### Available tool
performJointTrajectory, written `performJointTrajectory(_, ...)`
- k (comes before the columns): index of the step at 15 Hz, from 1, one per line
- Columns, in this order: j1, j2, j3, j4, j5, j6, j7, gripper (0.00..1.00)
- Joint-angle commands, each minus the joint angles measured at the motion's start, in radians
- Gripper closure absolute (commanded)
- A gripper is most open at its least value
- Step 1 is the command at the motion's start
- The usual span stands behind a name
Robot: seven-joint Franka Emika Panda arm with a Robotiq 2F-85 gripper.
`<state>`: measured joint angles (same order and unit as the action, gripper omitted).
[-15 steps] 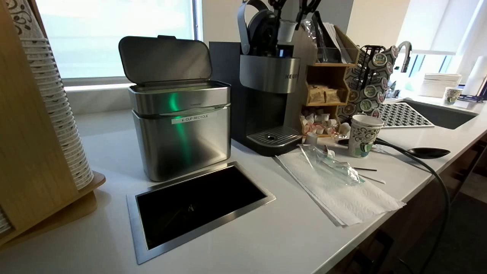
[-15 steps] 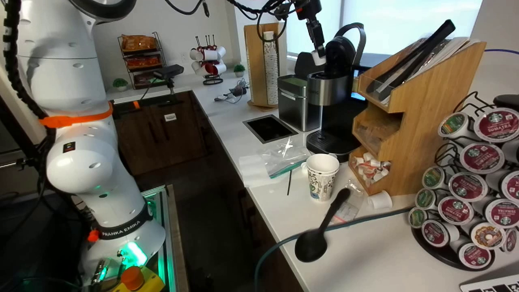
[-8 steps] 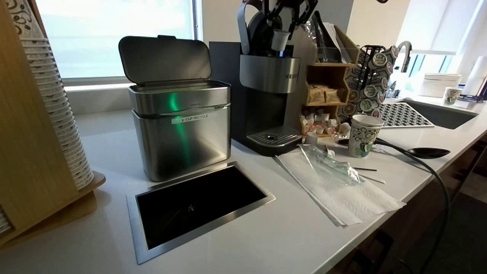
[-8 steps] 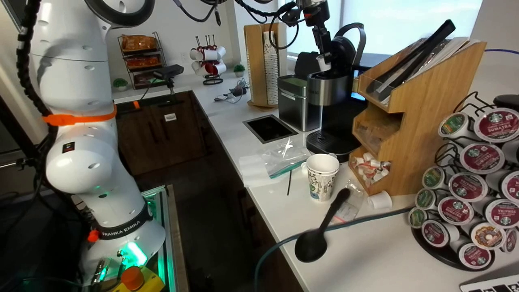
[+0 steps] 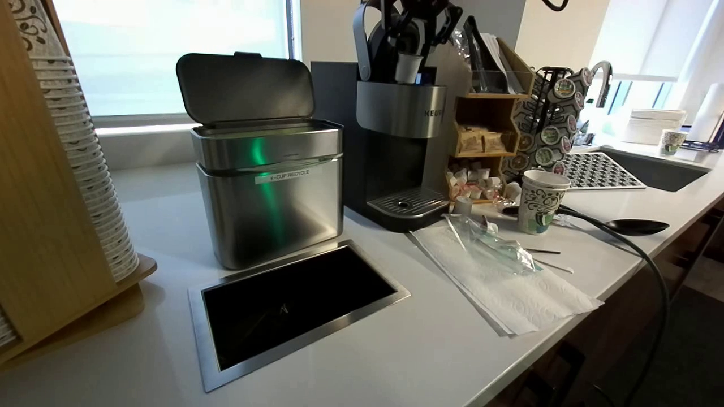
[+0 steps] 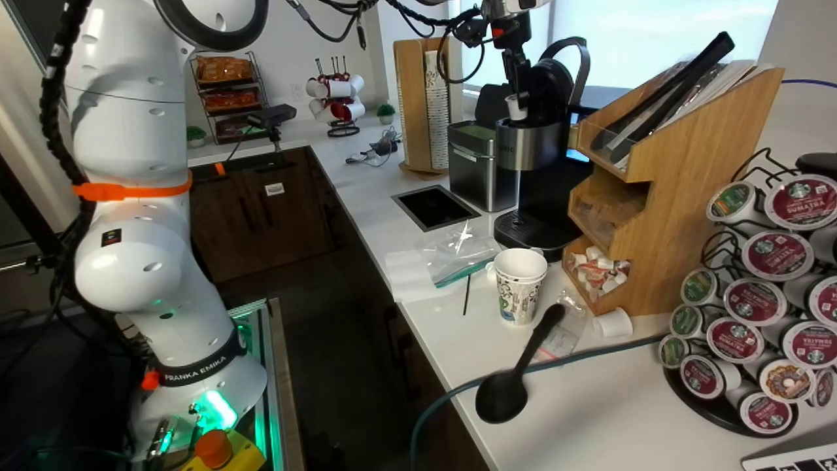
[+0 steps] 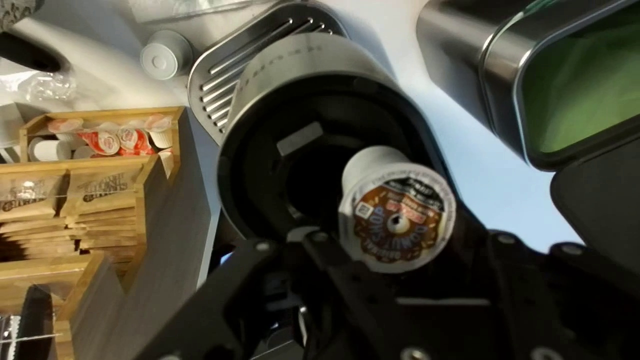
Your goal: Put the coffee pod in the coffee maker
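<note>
- Gripper (image 6: 520, 93), one: is holding the coffee pod (image 7: 396, 216) near its rimmed end; the exact bite is blending into the dark behind.
- Coffee pod, one: is hanging over the open head of the coffee maker (image 5: 399, 110), printed lid facing the wrist view, body tilting. Its base is appearing to one side of the round well (image 7: 312, 182); whether it is touching anything there is not showing.
- Hinged top (image 6: 554, 82), raised: is standing just beside the gripper, contact likewise not showing.
- Step, as judged: alignment; seating is not yet happening.
- Hazard, misalignment: lowering from here is risking a catch on the well's edge, offset and tilt being the cause; the pod is then likely jamming askew or twisting in the grip.
- Hazard, early release: letting go before the base is entering the well is inviting a topple, since only the gripper is visibly steadying the pod; the steel bin (image 5: 271, 209), gaping beside the coffee maker, is offering one unwanted landing.
- Hazard, knock: reaching further back is threatening to nudge the raised top, clearance looking scant.
- Hazard, poor sight: black gripper is overlapping black top in both exterior views, so small errors are easily passing unseen.
</note>
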<state>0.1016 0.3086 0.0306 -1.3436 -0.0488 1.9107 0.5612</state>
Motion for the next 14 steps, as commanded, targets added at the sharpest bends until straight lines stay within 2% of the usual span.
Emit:
performJointTrajectory(1, 0.014, -0.016, -0.011, 0.004, 0.018, -0.066, 0.036, 0.72)
performJointTrajectory(14, 0.015, 0.019, -0.036, 0.042, -0.017, -0.084, 0.130, 0.72)
